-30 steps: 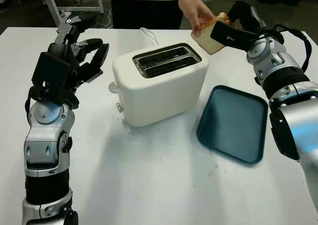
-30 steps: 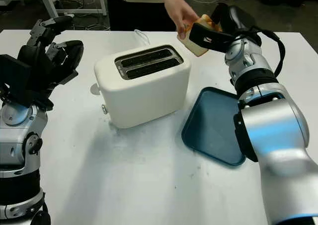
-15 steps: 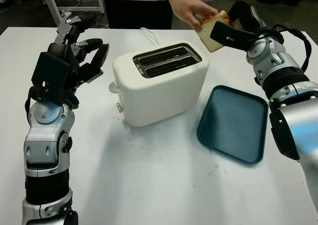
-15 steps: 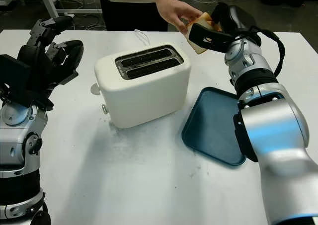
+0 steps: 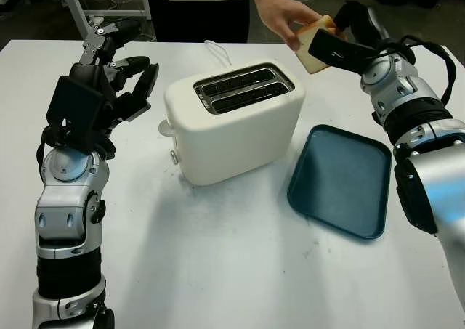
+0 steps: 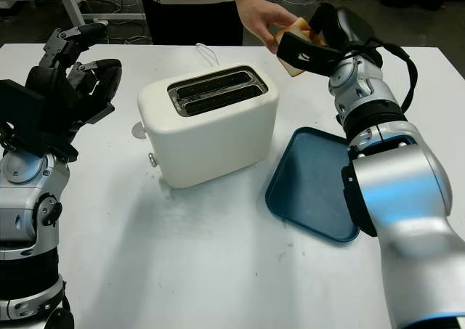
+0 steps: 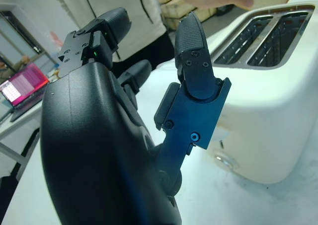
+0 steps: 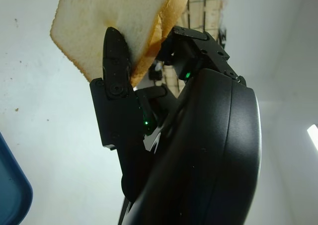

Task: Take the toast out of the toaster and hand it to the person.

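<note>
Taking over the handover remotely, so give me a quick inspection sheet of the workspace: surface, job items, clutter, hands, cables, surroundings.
Surface: white table, faintly smudged in front of the toaster.
Job's things: white toaster at table centre, both slots without bread; toast held above the far right of the table.
Clutter: blue tray to the right of the toaster, nothing on it.
Hands: right hand shut on the toast, with the person's hand gripping the slice's other side; left hand open, raised to the left of the toaster.
Cables: white cord behind the toaster; black cable looped on the right forearm.
Surroundings: person standing at the far edge; table legs behind.
</note>
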